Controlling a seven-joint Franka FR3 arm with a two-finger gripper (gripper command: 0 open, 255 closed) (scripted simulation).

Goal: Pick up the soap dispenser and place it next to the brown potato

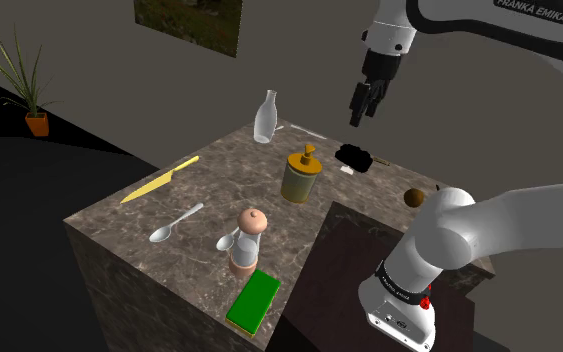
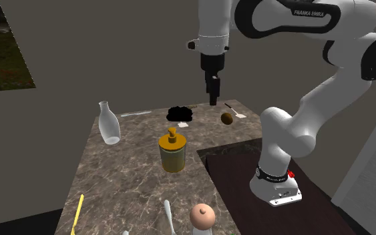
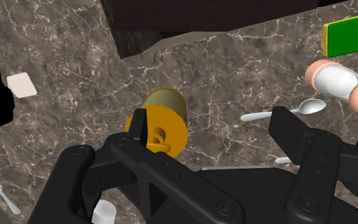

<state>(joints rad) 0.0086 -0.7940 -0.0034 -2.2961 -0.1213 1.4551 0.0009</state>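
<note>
Hanging high over the dark marbled stone worktop [image 1: 209, 190], the black two-finger tool [image 1: 357, 118] has its fingers spread wide and grasps nothing. The olive cylindrical soap dispenser with an orange pump top [image 1: 301, 177] stands upright well below the tool, untouched. The small round brown potato [image 1: 415, 197] lies off to the side, apart from the dispenser.

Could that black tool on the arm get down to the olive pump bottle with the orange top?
Probably yes. The open black tool hangs above the marbled counter; the olive, orange-topped soap dispenser stands upright below with bare surface around it, the clear glass bottle apart.
</note>
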